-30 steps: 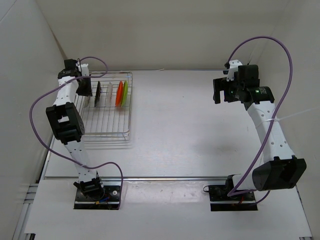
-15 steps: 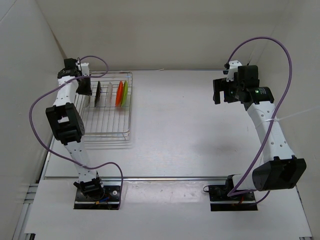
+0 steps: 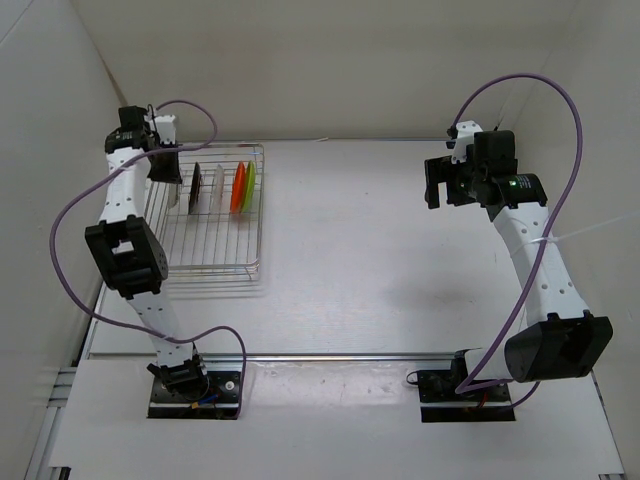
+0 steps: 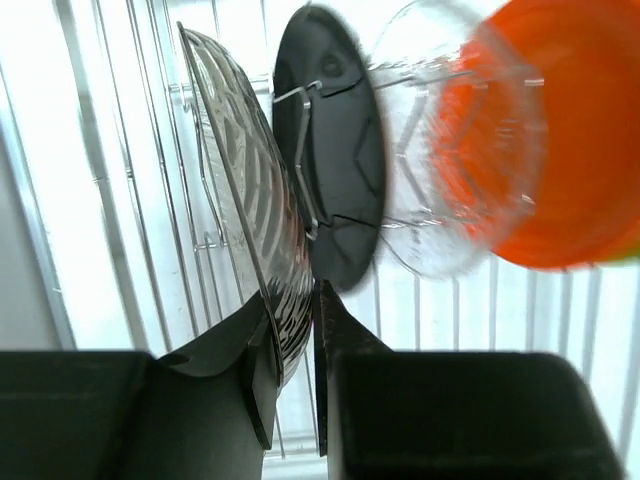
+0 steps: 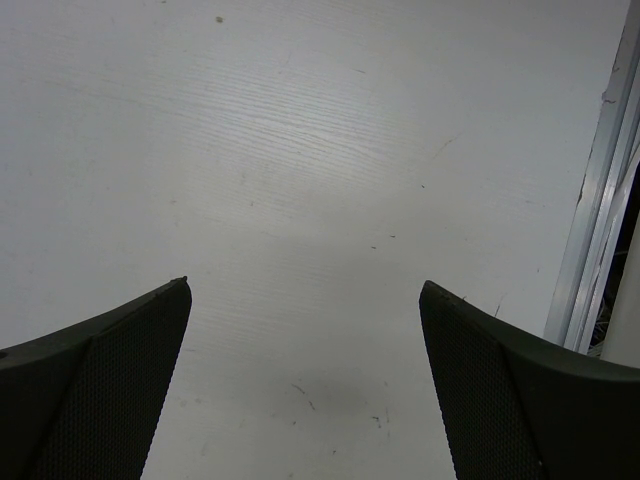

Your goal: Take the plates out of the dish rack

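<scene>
I see the white tabletop with the wire dish rack sitting on it. All the plates I can see are in the dish rack. They stand on their edges in a row, so a hand can pinch one by its rim.

My right hand hangs far to the right of the dish rack. Its fingers are wide apart with nothing between them, so I think it is waiting its turn.

My left hand is at the left end of the dish rack, clamped on the rim of a clear bumpy plate. I think this one goes first because it is at the end of the row.

Next in the dish rack come the black plate, another clear plate, the orange plate and the green plate.
</scene>
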`<action>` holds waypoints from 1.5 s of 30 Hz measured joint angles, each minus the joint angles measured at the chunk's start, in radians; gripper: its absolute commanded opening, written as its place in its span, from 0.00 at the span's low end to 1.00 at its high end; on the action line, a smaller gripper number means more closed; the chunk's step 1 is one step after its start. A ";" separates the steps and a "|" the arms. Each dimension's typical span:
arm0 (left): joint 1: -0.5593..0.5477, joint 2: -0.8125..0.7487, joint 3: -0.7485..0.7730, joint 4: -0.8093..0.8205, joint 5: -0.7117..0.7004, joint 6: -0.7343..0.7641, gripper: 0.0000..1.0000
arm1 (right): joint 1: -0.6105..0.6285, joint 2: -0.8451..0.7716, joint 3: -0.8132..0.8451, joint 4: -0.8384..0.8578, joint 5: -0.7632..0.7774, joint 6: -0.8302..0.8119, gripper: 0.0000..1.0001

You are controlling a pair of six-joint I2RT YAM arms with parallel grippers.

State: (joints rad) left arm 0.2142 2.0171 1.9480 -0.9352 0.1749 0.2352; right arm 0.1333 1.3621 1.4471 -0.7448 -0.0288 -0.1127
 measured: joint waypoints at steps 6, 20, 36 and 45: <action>-0.003 -0.182 0.016 -0.030 0.042 0.027 0.12 | 0.000 0.000 0.000 -0.001 0.000 0.000 0.98; -0.397 -0.548 -0.125 0.006 -0.103 0.206 0.12 | -0.001 0.000 0.044 -0.024 -0.124 0.014 0.98; -1.378 -0.494 -0.743 0.475 -1.056 0.786 0.12 | -0.053 -0.006 0.226 -0.044 -0.553 0.069 0.94; -1.603 -0.447 -0.747 0.581 -1.125 0.879 0.12 | 0.046 0.037 0.268 -0.130 -0.641 -0.062 0.66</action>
State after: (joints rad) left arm -1.3891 1.5700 1.2015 -0.3546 -0.9501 1.1145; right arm 0.1791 1.3987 1.7149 -0.8753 -0.6701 -0.1749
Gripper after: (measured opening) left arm 0.246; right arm 0.684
